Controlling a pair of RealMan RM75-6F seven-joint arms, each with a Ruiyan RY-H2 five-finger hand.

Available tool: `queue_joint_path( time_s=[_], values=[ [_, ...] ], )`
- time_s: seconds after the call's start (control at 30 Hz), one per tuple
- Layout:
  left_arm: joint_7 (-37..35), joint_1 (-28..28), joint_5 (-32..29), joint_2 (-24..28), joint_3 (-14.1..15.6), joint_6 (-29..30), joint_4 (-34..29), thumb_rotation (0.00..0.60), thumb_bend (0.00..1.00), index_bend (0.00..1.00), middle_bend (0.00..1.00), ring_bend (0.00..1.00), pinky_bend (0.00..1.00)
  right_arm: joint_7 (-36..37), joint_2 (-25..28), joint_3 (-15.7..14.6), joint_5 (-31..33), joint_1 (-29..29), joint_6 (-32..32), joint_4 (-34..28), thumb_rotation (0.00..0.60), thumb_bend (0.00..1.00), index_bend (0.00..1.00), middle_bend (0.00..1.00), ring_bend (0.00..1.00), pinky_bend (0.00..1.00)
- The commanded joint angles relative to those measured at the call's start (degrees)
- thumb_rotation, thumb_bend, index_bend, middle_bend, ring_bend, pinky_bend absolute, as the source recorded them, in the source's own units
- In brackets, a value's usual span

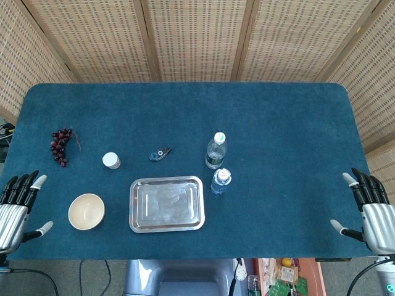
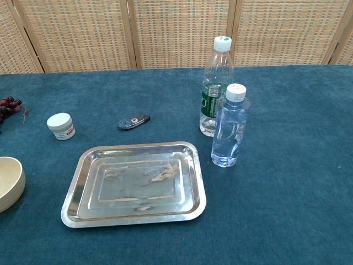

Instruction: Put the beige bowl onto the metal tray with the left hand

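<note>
Head view: beige bowl (image 1: 86, 211) sits upright near the table's front-left corner, just left of the metal tray (image 1: 166, 204), apart from it. Left hand (image 1: 16, 206) hangs at the left edge, fingers spread, holding nothing. Right hand (image 1: 370, 206) at the right edge, likewise spread and empty.

Chest view: only the bowl's rim (image 2: 11, 182) shows at frame left; tray (image 2: 134, 184) bare; hands not visible.

Suggest: pinch the near rim, lift clear of the tray lip, set down centred.

tabletop (image 1: 278, 123): blue cloth covering
on it: beige bowl (image 1: 86, 211), metal tray (image 1: 166, 204), two bottles (image 1: 216, 150), jar (image 1: 111, 160), grapes (image 1: 60, 145), small dark device (image 1: 160, 154)
</note>
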Motion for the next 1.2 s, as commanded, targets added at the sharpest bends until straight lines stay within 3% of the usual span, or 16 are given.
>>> queue_joint_path(
  time_s=[0.03, 0.23, 0.37, 0.47, 0.6, 0.83, 1.03, 1.2],
  values=[
    [-0.1, 0.1, 0.1, 0.0, 0.0, 0.1, 0.1, 0.600, 0.00, 0.00, 0.00, 0.00, 0.00, 0.0, 0.0, 0.0, -0.1, 0.0, 0.1, 0.0, 0.600, 0.00, 0.06, 0.00, 0.00, 0.00],
    [-0.5, 0.1, 0.8, 0.1, 0.5, -0.2, 0.1, 0.600, 0.00, 0.00, 0.00, 0.00, 0.00, -0.1, 0.0, -0.1, -0.2, 0.0, 0.0, -0.1, 0.600, 0.00, 0.06, 0.00, 0.00, 0.00],
    [0.4, -1.3, 0.5, -0.1, 1.7, -4.7, 1.2, 0.600, 0.00, 0.00, 0.00, 0.00, 0.00, -0.1, 0.0, -0.1, 0.0, 0.1, -0.3, -0.1, 0.600, 0.00, 0.06, 0.00, 0.00, 0.00],
    [3.5, -2.7, -1.5, -3.1, 1.6, -8.5, 4.5, 0.600, 0.00, 0.00, 0.00, 0.00, 0.00, -0.2, -0.1, -0.1, 0.3, 0.2, -0.7, -0.2, 0.600, 0.00, 0.06, 0.00, 0.00, 0.00],
    [2.3, -4.7, -2.4, -6.7, 3.0, -14.3, 9.1, 0.600, 0.00, 0.02, 0.00, 0.00, 0.00, -0.1, 0.0, 0.1, 0.6, 0.4, -1.0, -0.3, 0.600, 0.00, 0.06, 0.00, 0.00, 0.00],
    [0.2, -5.8, -1.0, -10.6, 3.8, -15.7, 14.4, 0.600, 0.11, 0.27, 0.00, 0.00, 0.00, 0.2, 0.0, 0.1, 1.0, 0.6, -1.5, -0.2, 0.600, 0.00, 0.06, 0.00, 0.00, 0.00],
    [-0.2, -6.7, -0.9, -13.2, 4.2, -17.1, 17.5, 0.600, 0.22, 0.38, 0.00, 0.00, 0.00, 0.5, 0.2, 0.2, 1.1, 0.6, -1.6, -0.2, 0.600, 0.00, 0.06, 0.00, 0.00, 0.00],
    [0.7, -7.2, -1.2, -14.9, 4.3, -17.9, 19.1, 0.600, 0.31, 0.40, 0.00, 0.00, 0.00, 0.5, 0.2, 0.1, 1.3, 0.7, -1.8, -0.2, 0.600, 0.00, 0.06, 0.00, 0.00, 0.00]
  ],
)
